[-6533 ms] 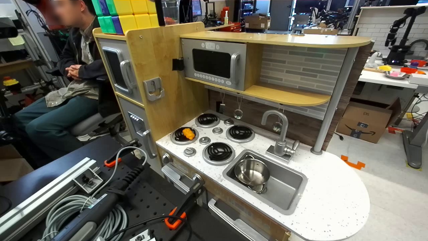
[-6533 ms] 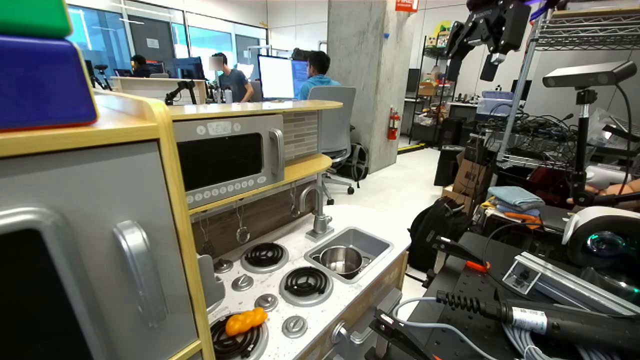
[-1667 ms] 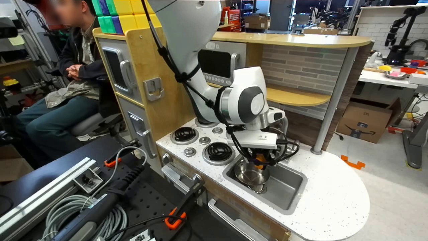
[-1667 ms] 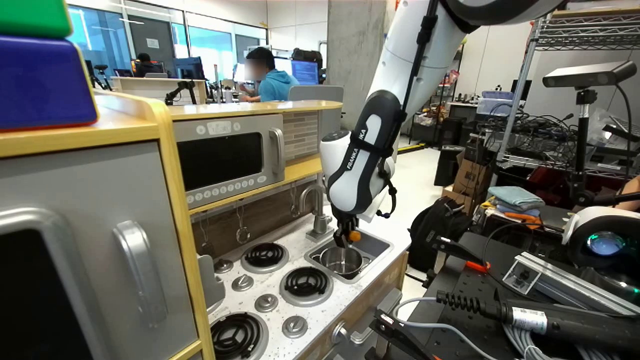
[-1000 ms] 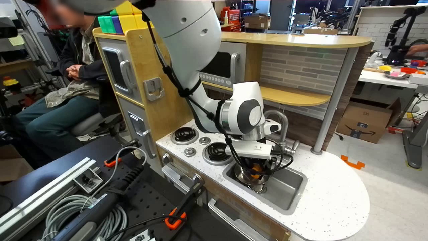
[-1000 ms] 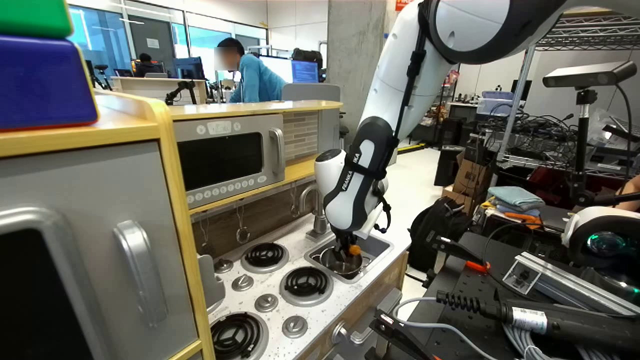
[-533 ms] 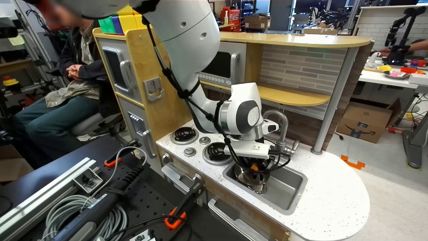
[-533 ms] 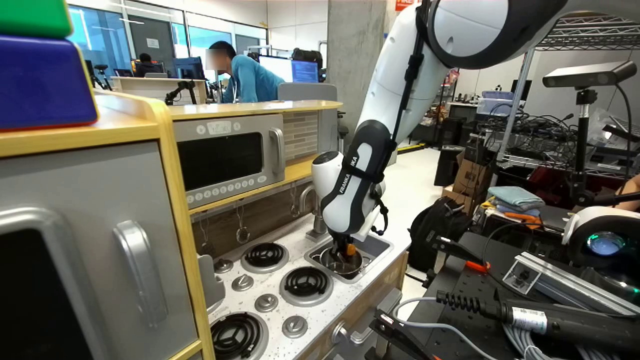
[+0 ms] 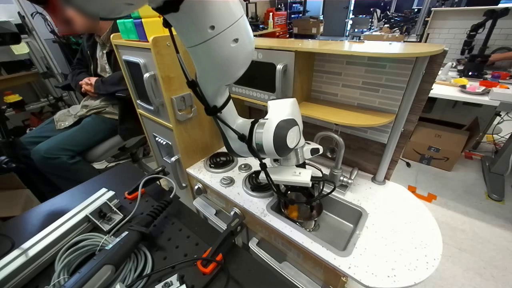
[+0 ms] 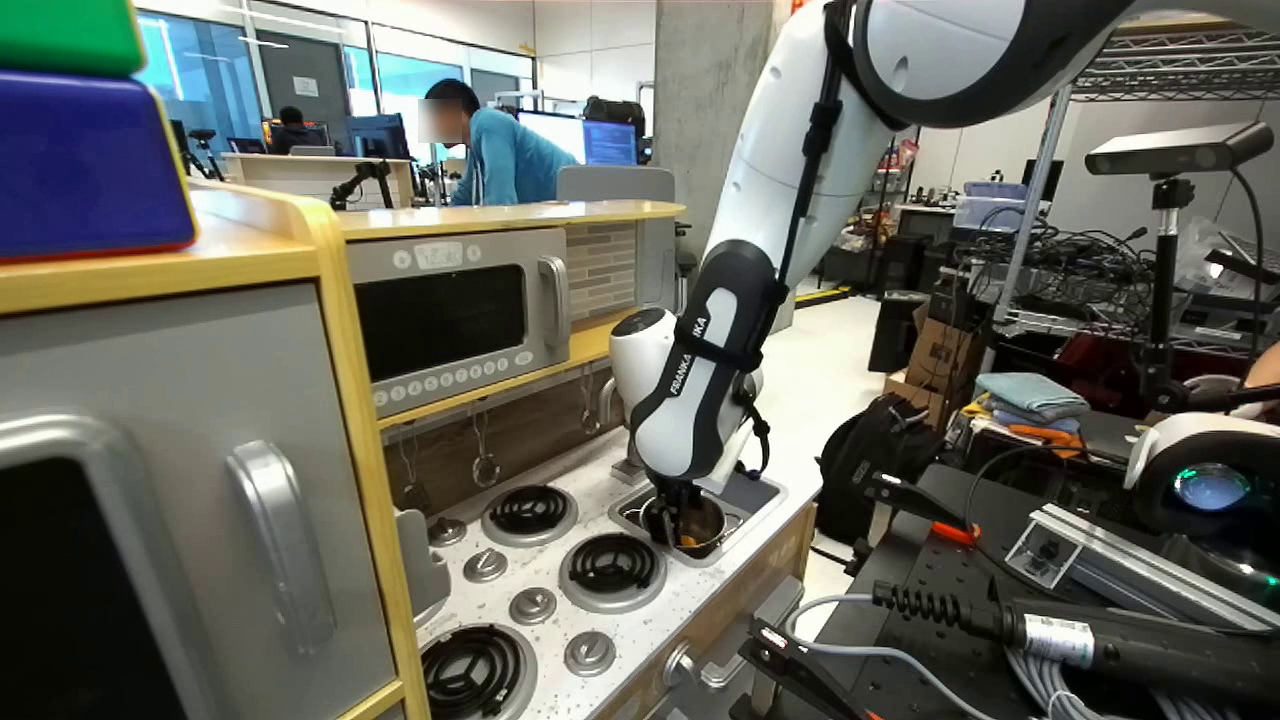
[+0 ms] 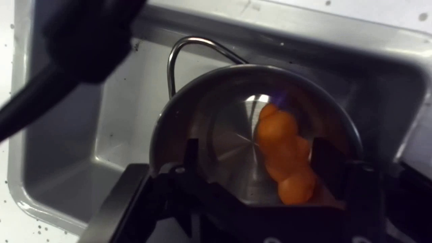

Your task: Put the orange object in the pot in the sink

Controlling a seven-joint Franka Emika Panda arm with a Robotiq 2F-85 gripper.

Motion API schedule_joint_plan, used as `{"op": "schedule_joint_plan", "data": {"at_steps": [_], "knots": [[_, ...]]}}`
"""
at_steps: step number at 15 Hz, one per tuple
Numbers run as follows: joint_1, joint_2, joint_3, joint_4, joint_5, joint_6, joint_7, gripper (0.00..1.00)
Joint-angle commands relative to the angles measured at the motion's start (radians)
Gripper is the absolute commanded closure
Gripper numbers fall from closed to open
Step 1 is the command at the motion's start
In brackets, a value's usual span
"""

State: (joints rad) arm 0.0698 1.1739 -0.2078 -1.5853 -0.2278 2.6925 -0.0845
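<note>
The orange object is a lumpy, rounded piece lying on the bottom of the silver pot. It also shows inside the pot in both exterior views. The pot stands in the silver sink, at the end nearer the burners. My gripper points down into the pot with its fingers wide apart. The orange object lies between the fingers, nearer the right finger in the wrist view; I cannot tell whether they touch. In both exterior views the gripper partly hides the pot.
A curved faucet rises behind the sink, close to the arm. Black burners and knobs are on the white countertop. A wooden shelf and toy microwave overhang the back. A tall cabinet stands at one end.
The orange object was on a burner, then in my gripper above the pot. The gripper went down into the pot and its fingers opened; the object now lies on the pot's bottom.
</note>
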Motion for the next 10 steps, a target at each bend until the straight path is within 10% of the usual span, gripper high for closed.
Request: {"op": "schedule_joint_plan", "data": {"at_steps": [1, 6, 10], "knots": [[0.020, -0.158, 0.007, -0.179, -0.029, -0.013, -0.005, 0.00], [0.027, -0.400, 0.019, -0.403, -0.043, -0.054, -0.035, 0.00], [-0.002, -0.291, 0.036, -0.283, -0.028, -0.019, -0.023, 0.00]]}}
